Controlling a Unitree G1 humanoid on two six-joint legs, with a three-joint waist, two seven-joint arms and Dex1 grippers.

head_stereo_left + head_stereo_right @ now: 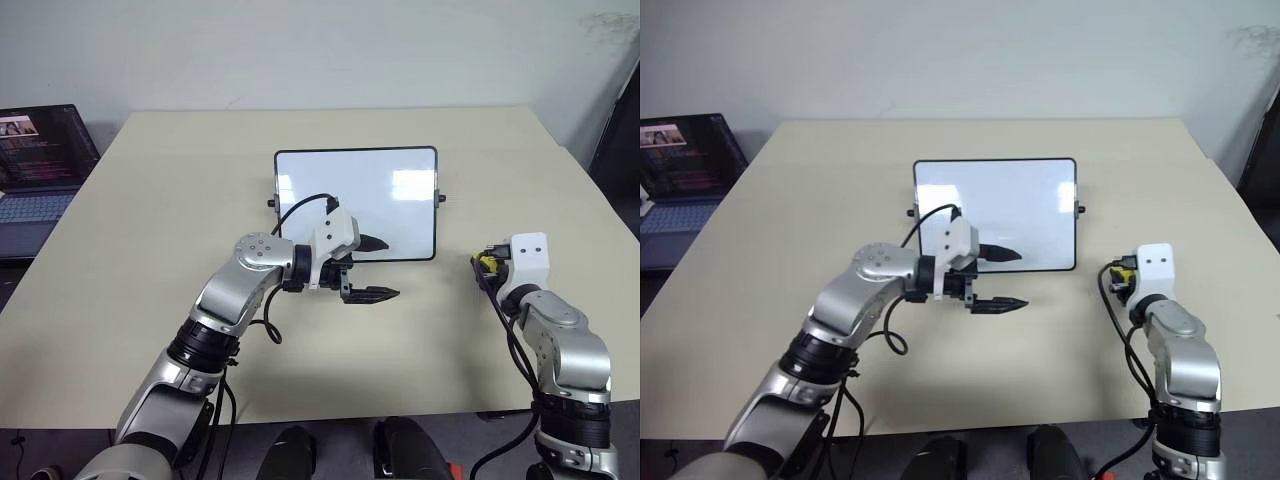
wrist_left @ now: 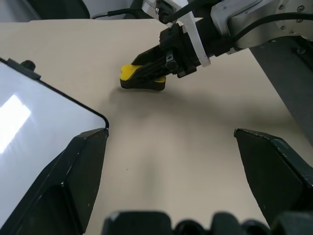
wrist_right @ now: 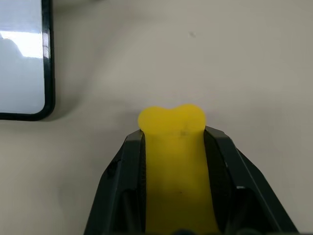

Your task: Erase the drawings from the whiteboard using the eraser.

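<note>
Eraser (image 3: 172,161) is clamped between the right gripper (image 3: 172,142) fingers, yellow top up, resting on or just above the table (image 1: 150,300) at about 4 o'clock from the whiteboard (image 1: 390,190), apart from its frame. Board surface reads blank white w/ glare; drawings can't be made out here. Left gripper (image 1: 372,268) hangs w/ fingers spread wide, holding nothing, over the board's 6 o'clock edge.

Risks, as judgement: the left arm sits at the board's 6 o'clock edge, so a swipe could clip it. The board looks light and may slide if not steadied. Squeezed foam may twist in the grip.

No containers in view. Laptop (image 1: 40,160) sits at 9 o'clock, well apart.
</note>
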